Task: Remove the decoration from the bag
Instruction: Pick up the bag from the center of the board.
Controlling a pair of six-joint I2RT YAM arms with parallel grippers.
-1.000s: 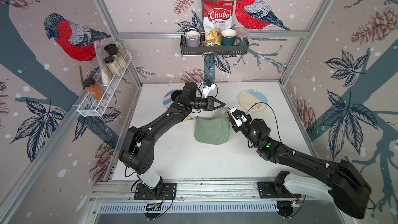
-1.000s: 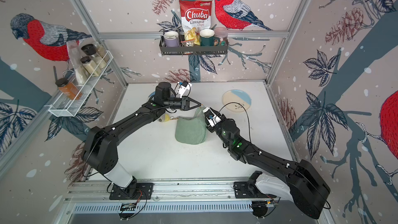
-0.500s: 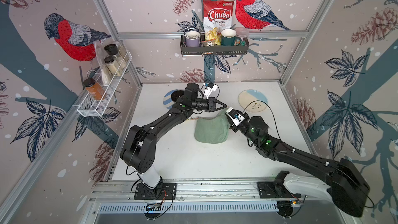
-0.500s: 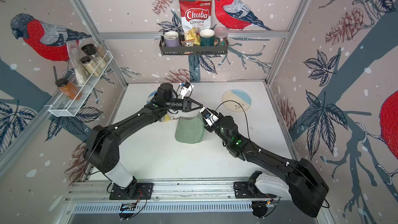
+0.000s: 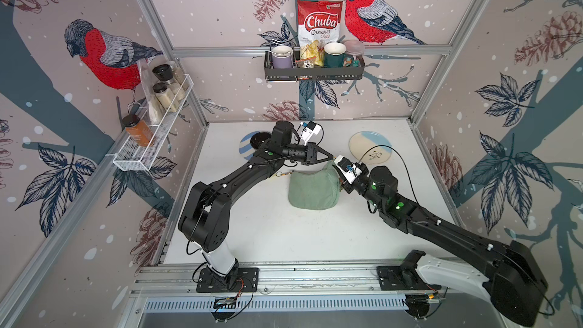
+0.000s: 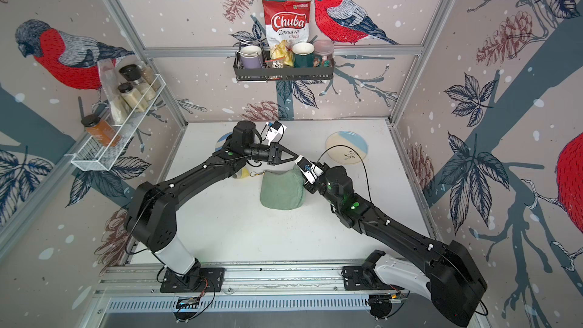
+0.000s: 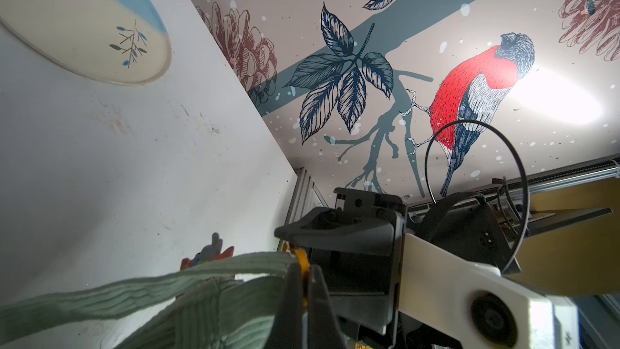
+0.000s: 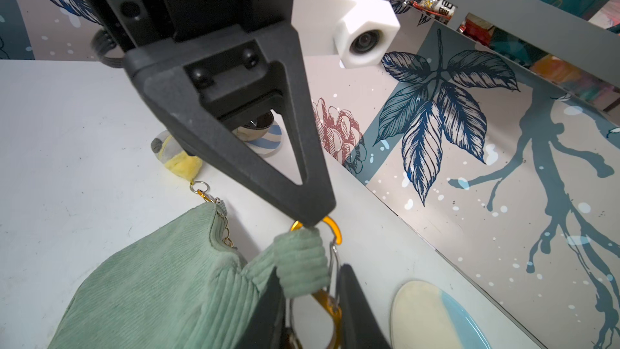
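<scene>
- The bag [image 5: 312, 189] lies centre-frame on the table [image 5: 268, 235] in both top views.
- The left gripper [image 8: 313, 221] has its jaws fully closed on the orange carabiner [image 8: 333, 229] at the strap end.
- The right gripper [image 8: 310, 268] straddles the carabiner, jaws narrowly apart; contact cannot be told.
- The left should anchor while the right presses the gate and unhooks.

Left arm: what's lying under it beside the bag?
A yellow plush charm lies on the table, joined by a gold clasp to the bag corner. The left arm covers the charm's far end.
</scene>
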